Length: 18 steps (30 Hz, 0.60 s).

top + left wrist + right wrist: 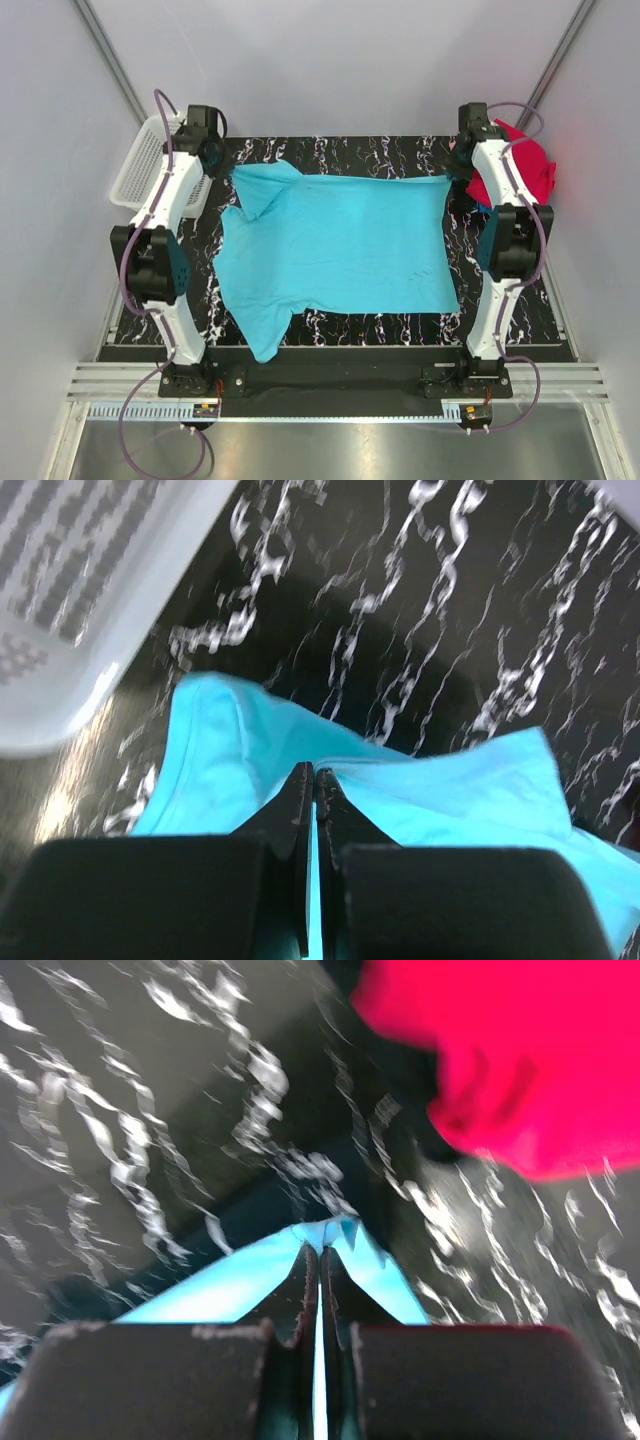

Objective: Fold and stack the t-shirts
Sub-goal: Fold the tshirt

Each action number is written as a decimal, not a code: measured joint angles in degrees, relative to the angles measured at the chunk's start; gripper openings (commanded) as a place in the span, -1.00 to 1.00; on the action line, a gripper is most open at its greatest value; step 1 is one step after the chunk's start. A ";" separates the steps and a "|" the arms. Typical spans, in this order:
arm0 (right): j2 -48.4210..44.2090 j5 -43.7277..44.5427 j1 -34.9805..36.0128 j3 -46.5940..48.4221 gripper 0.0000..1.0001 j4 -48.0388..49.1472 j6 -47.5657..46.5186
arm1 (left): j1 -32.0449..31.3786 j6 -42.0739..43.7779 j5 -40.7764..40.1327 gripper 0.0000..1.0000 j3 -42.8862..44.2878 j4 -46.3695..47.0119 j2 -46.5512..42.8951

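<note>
Clamping the far corners of the turquoise t-shirt [340,250], spread on the table [400,150], with left gripper [315,777] and right gripper [320,1252]; white basket [135,172] at far-left edge, red t-shirt [530,165] heaped far-right.

Top view: high, behind bases, facing down on tabletop [400,155]. Wrist views: close, forward past left end effector [313,780], right end effector [320,1258]. Shared: turquoise shirt [340,240].

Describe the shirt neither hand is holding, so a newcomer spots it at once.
Find the black marbled table, then its far right corner beside the right arm. A crumpled crimson t-shirt lies there, unlike the turquoise t-shirt spread flat mid-table.
</note>
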 measured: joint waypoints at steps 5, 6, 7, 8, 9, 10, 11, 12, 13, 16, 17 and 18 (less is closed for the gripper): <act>7.48 -4.39 -0.04 11.61 -1.00 -0.04 -2.49 | 0.42 3.08 1.79 -1.00 11.15 -0.17 8.90; 8.66 -5.53 0.00 13.09 -1.00 -0.22 -2.75 | 0.42 3.65 1.95 -1.00 12.55 -0.17 10.19; 9.66 -6.38 0.02 14.16 -1.00 -0.20 -2.93 | 0.42 4.26 2.01 -1.00 13.42 -0.04 11.13; 10.38 -7.26 0.04 14.73 -1.00 -0.22 -3.06 | 0.39 4.63 2.03 -1.00 13.62 0.07 11.56; 10.80 -7.69 0.07 14.86 -1.00 -0.22 -3.17 | 0.35 5.01 2.03 -1.00 13.62 -0.15 11.85; 11.10 -8.26 0.07 14.80 -1.00 -0.55 -3.19 | 0.33 5.25 2.01 -1.00 13.55 -0.52 11.96; 11.19 -8.70 0.07 14.47 -1.00 -0.68 -3.21 | 0.35 5.38 1.86 -1.00 13.33 -0.63 11.96; 11.19 -9.20 0.07 14.03 -1.00 -0.87 -3.19 | 0.35 5.44 1.66 -1.00 12.98 -0.61 11.82; 11.19 -9.70 0.07 13.51 -1.00 -0.94 -3.19 | 0.35 5.49 1.36 -1.00 12.46 -0.42 11.65; 10.49 -10.27 0.07 9.97 -1.00 -0.39 -3.08 | 0.35 5.40 0.63 -1.00 9.35 -0.24 10.40; 9.81 -10.29 0.07 7.58 -1.00 -0.20 -2.97 | 0.35 5.14 0.28 -1.00 7.69 -0.28 9.57; 9.07 -10.29 0.07 5.18 -1.00 -0.26 -2.78 | 0.35 4.76 -0.02 -1.00 5.77 -0.31 8.37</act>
